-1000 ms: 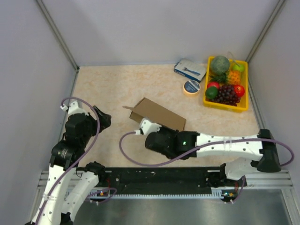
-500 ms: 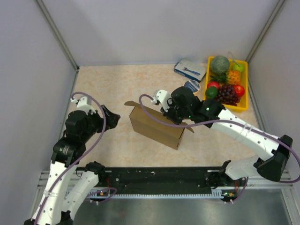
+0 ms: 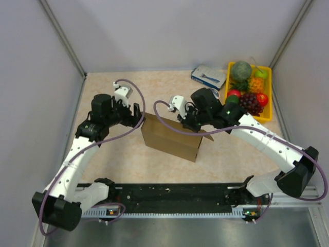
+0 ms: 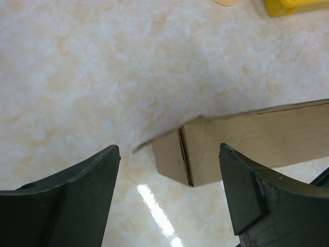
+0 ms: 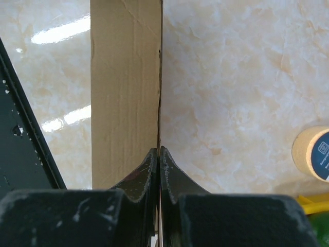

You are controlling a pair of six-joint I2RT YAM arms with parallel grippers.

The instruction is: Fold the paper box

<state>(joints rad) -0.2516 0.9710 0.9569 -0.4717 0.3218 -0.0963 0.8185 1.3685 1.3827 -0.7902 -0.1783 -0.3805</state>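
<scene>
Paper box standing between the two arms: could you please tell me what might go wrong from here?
The right end effector pinches only a thin wall edge of the paper box; a sideways push could pull it free or collapse the box.
The left end effector is open, facing the box's corner, where a flap sticks out; closing there may crease it wrongly.
The tape roll lies near the right arm and could be knocked.

From my left wrist, the paper box [image 4: 247, 139] runs off the right edge, and only a corner of the yellow tray [image 4: 295, 5] shows. My right wrist view cuts the tape roll [image 5: 314, 153] in half. The carton [image 3: 208, 76] print is too small to read.
</scene>
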